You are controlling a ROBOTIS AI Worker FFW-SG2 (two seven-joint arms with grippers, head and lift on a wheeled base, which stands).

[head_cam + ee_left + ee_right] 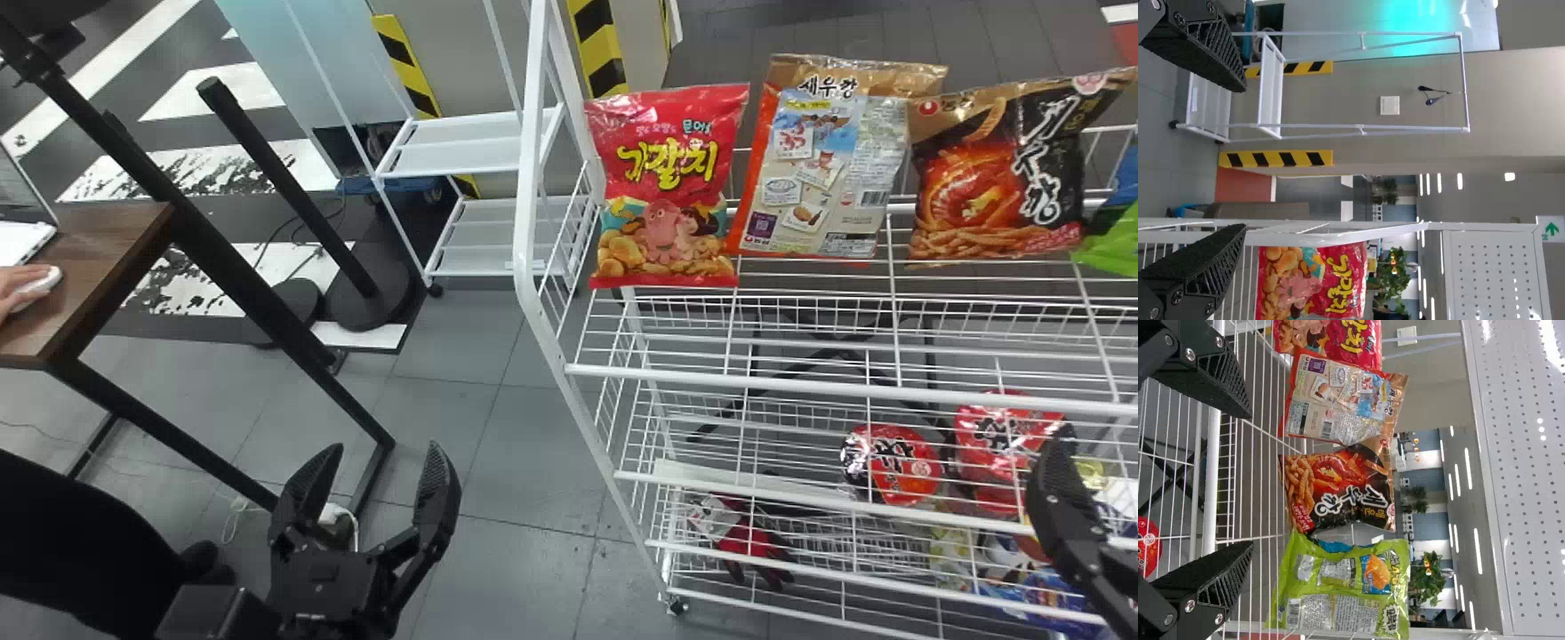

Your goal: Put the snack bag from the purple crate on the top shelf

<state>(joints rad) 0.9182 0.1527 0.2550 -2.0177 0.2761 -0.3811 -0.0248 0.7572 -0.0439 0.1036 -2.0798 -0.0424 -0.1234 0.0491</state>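
Probably placing is done: snack bags (pixel 667 187) line the top shelf's (pixel 800 384) back edge; my left gripper (pixel 384 447) and right gripper (pixel 1249 480) gape empty, so next I retreat.

Four snack bags (pixel 662 213) on one wire rack (pixel 526 196)

From my station I count, left to right on the rack's upper part, one red bag, one brown-and-orange bag (pixel 813 169), one black bag (pixel 996 178) and one green bag (pixel 1338 587). Lower down at right I make out at least two red packs (pixel 892 462); overlap hides the exact number. Far off stand one white cart (pixel 453 142) and two striped strips (pixel 1276 159). At left I get one desk (pixel 98 276), one laptop (pixel 18 242) and one mouse (pixel 40 280).
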